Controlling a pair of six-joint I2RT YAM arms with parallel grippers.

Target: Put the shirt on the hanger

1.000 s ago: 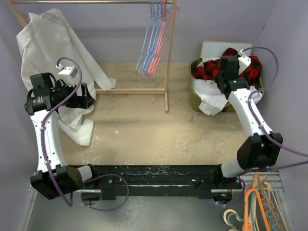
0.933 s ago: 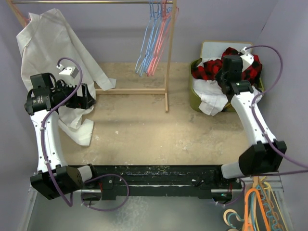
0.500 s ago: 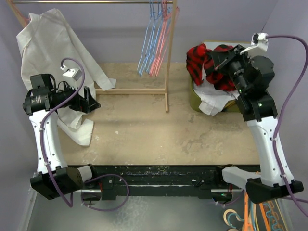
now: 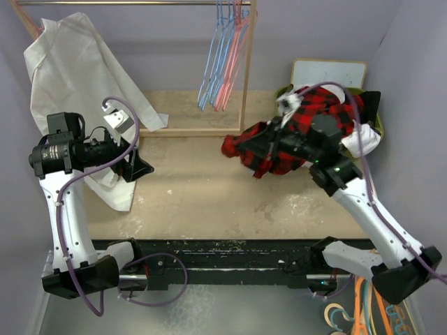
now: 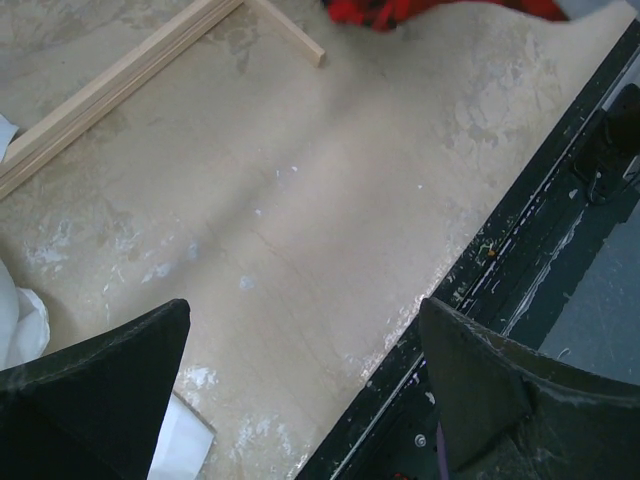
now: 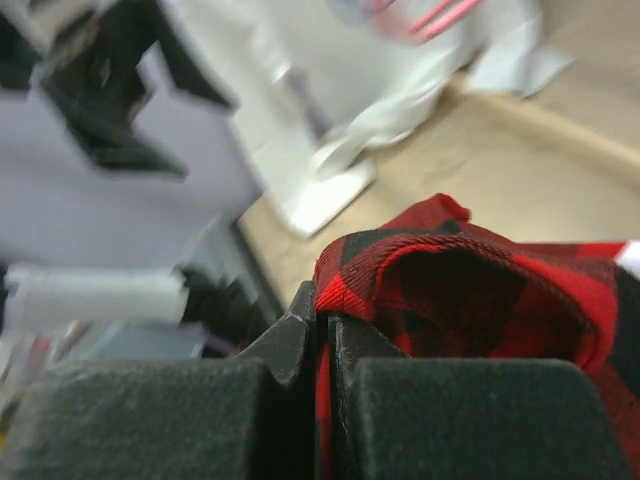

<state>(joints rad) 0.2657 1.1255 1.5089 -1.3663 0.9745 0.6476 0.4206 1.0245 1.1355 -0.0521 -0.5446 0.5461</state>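
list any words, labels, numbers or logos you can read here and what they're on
No text can be read in any view.
plaid shirt, clamped in the right gripper: no lettering or tag shows on the visible folds.
white board at the back right: blank as far as can be seen.
right wrist view: background too blurred to tell.

Black left gripper (image 5: 302,310): jaws stood wide apart.
Red-and-black shirt (image 5: 400,10): showed blurred at top edge.
Pale wooden rail (image 5: 120,75): crossed upper left.
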